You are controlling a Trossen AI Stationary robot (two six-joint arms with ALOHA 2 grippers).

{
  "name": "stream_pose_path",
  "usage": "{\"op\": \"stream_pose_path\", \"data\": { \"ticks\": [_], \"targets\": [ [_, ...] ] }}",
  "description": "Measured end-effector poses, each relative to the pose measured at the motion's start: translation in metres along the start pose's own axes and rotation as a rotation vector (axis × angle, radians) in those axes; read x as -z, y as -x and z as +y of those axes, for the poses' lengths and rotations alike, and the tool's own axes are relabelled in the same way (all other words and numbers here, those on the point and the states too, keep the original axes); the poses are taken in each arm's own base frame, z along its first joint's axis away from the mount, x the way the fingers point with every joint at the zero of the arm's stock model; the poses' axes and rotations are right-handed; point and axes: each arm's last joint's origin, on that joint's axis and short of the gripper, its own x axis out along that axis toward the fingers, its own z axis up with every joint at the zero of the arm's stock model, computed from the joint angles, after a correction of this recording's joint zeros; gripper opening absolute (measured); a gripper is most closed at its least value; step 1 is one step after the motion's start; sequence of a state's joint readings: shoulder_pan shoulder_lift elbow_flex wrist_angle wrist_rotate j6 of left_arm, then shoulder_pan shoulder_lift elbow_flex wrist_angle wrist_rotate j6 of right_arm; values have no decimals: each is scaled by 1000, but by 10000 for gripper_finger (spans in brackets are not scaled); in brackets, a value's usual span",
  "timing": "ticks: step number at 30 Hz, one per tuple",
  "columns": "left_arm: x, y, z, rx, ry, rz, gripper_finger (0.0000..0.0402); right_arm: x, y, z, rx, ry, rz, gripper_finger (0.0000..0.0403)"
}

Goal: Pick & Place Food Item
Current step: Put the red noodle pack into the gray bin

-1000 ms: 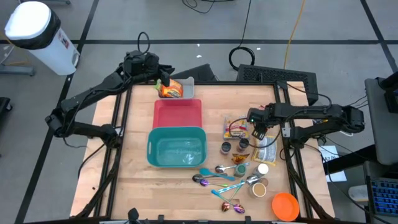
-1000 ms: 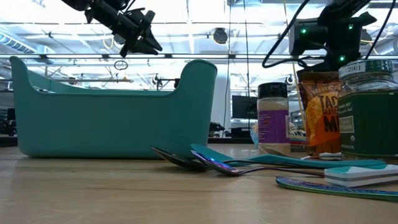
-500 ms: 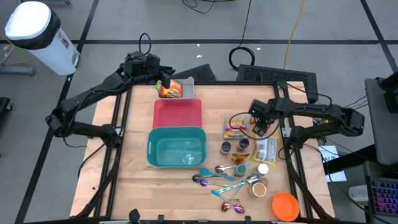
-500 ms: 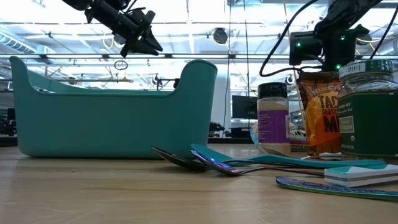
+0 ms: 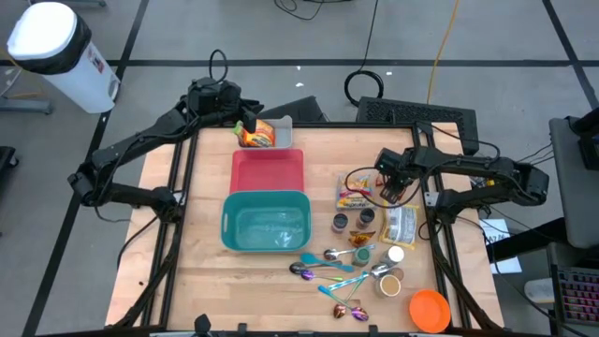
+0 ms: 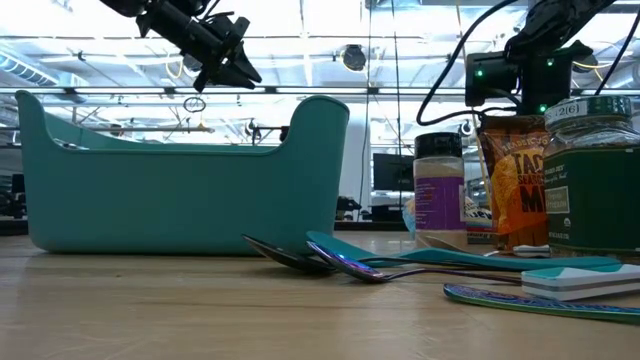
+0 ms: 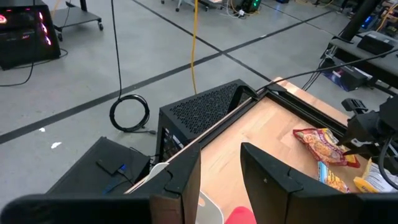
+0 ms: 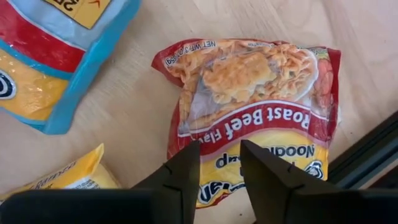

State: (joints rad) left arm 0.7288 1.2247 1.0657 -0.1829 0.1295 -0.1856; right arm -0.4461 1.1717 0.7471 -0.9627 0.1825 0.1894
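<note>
Right wrist view: right gripper (image 8: 219, 171) hangs slightly open over the noodle packet (image 8: 255, 106); centre both fingers on its edge before closing.

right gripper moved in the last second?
Yes. In the high view the right gripper shifted only slightly, staying over the noodle packet.

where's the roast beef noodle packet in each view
high view: roast beef noodle packet lies at the table's right side, under the right gripper.
low view: not identifiable.
left wrist view: far right, on the wood.
right wrist view: centre, just beyond the gripper's fingers.
shared landmark: the blue-edged packet beside it.
</note>
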Motion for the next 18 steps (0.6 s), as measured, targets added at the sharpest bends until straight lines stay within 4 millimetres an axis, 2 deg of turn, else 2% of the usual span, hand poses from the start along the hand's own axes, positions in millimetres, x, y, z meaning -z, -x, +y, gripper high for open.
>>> {"op": "stream_pose_path", "data": {
  "ticks": [12, 18],
  "targets": [
    [0, 0, 0, 0, 0, 0, 120, -3, -2, 1, -5, -61, -9, 112],
    [0, 0, 0, 0, 0, 0, 120, -2, -12, 3, -22, -59, 19, 120]
  ]
}}
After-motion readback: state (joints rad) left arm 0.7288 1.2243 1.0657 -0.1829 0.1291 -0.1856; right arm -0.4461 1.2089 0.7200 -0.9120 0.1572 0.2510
